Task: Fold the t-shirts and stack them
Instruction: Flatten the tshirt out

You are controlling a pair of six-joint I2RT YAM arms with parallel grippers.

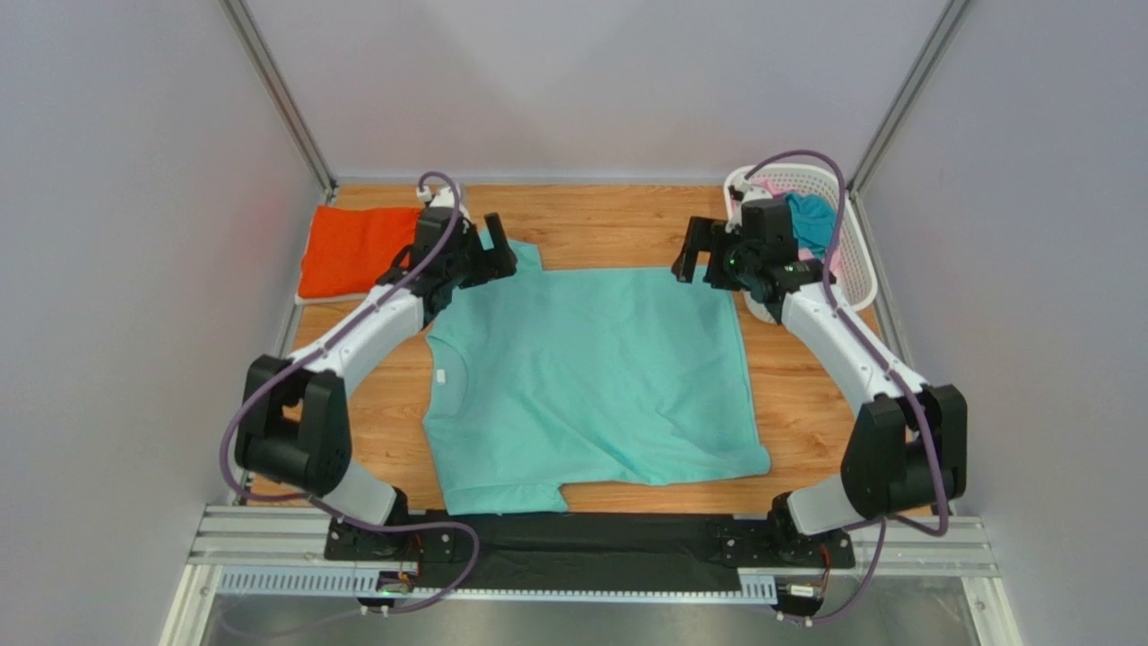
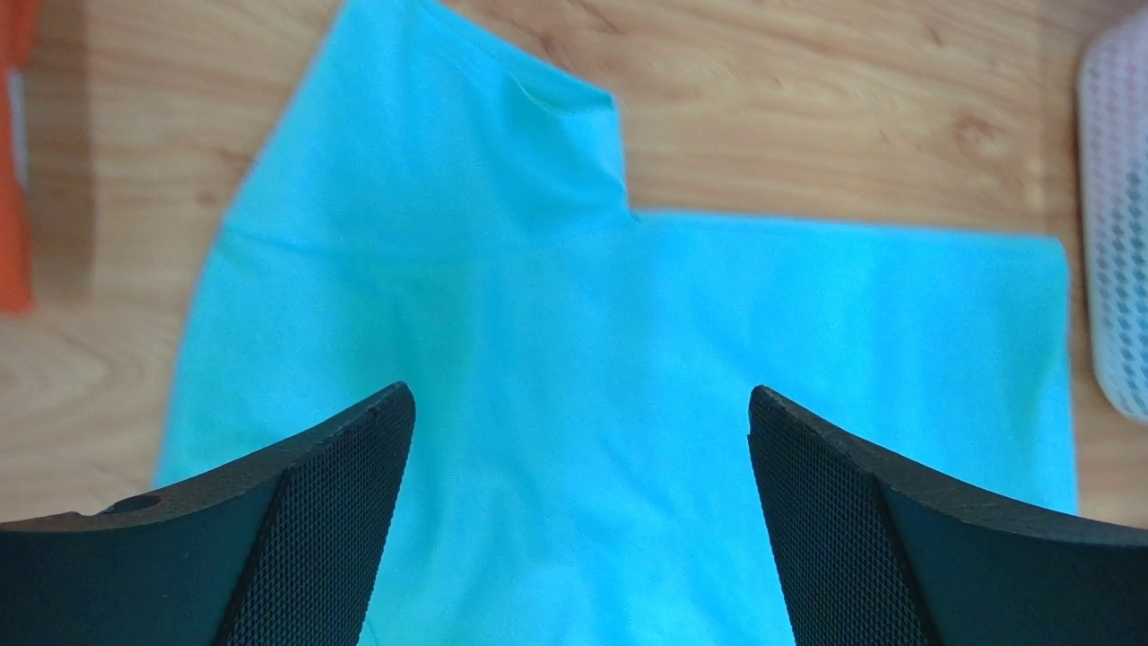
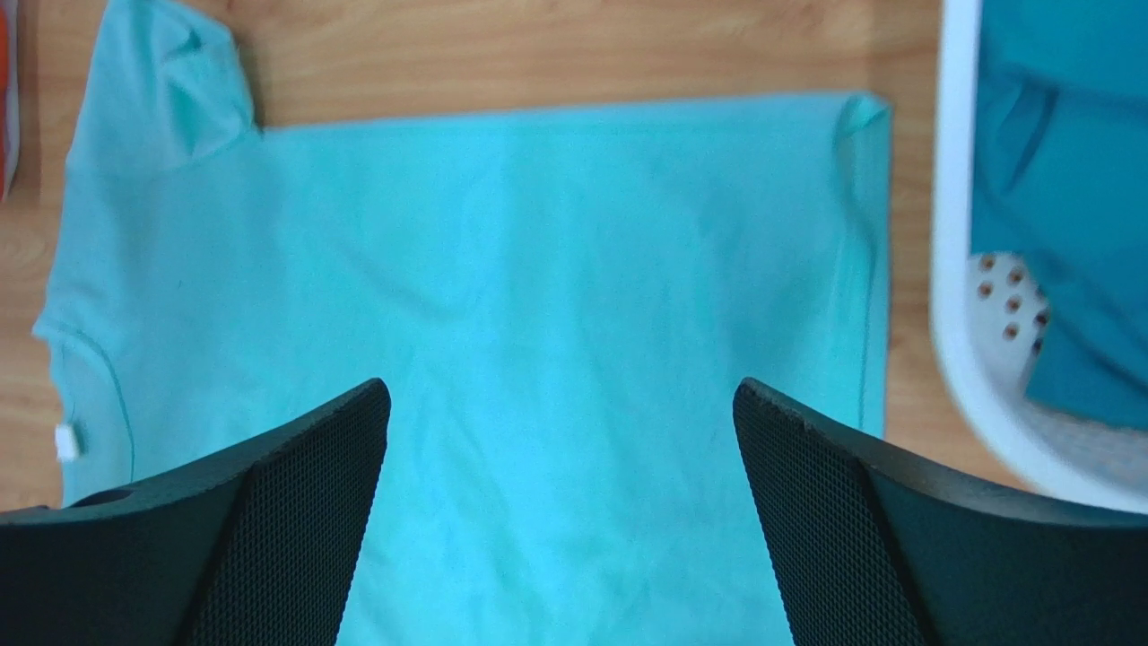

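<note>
Top external shows the smooth mint-green t-shirt (image 1: 593, 384) spread flat on wood-grain table (image 1: 607, 229) beneath left gripper (image 1: 488, 256) and right gripper (image 1: 701, 253), both gaping wide, black mesh-textured pads (image 2: 324, 525) empty

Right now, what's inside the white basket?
A dark teal t-shirt fills most of the basket, and a bit of pink cloth peeks out beside it. Anything underneath them is covered.
</note>
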